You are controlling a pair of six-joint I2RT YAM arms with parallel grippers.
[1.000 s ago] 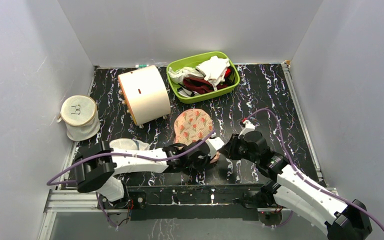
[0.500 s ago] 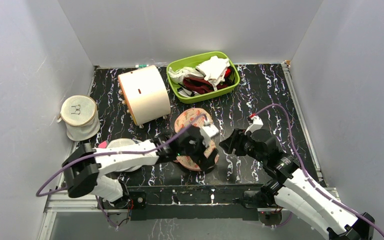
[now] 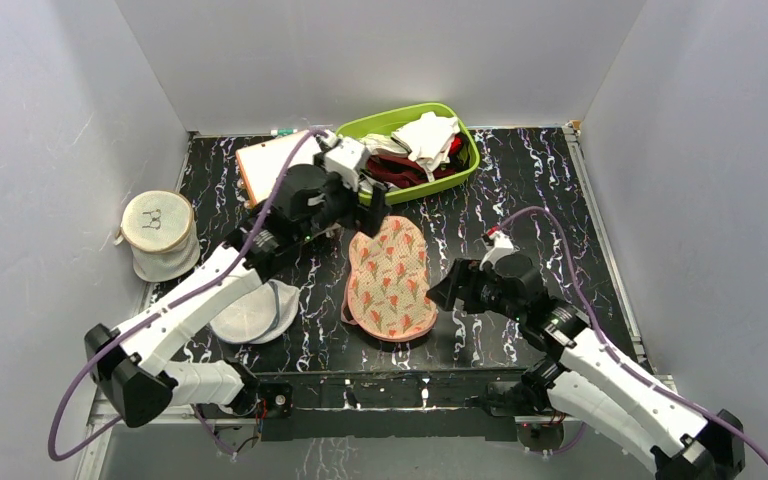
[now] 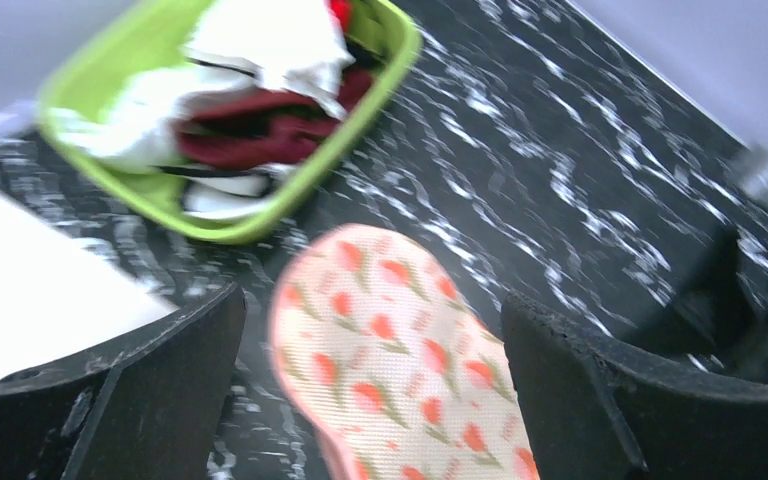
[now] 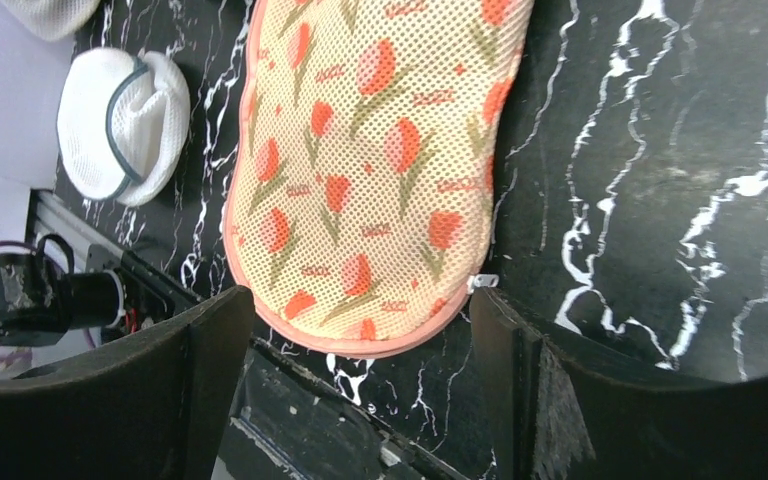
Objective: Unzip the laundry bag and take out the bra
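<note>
The laundry bag lies flat on the black marbled table, peach-pink with a red and green print. Its zip looks shut, and the small metal pull sits at the near right edge. My left gripper hangs open above the bag's far end, and in its wrist view the bag shows between the wide-apart fingers. My right gripper is open just right of the bag's near end, with the bag ahead of its empty jaws. The bra is hidden.
A green tub of white and dark red cloths stands at the back, behind the left gripper. A white drum lies at the back left, a white mesh cylinder bag at the far left, and a round white mesh pouch under the left arm.
Both grippers have opened and let go of the bag. The left arm swung from the near edge up to the bag's far end. The bag now lies flat and stretched out.
</note>
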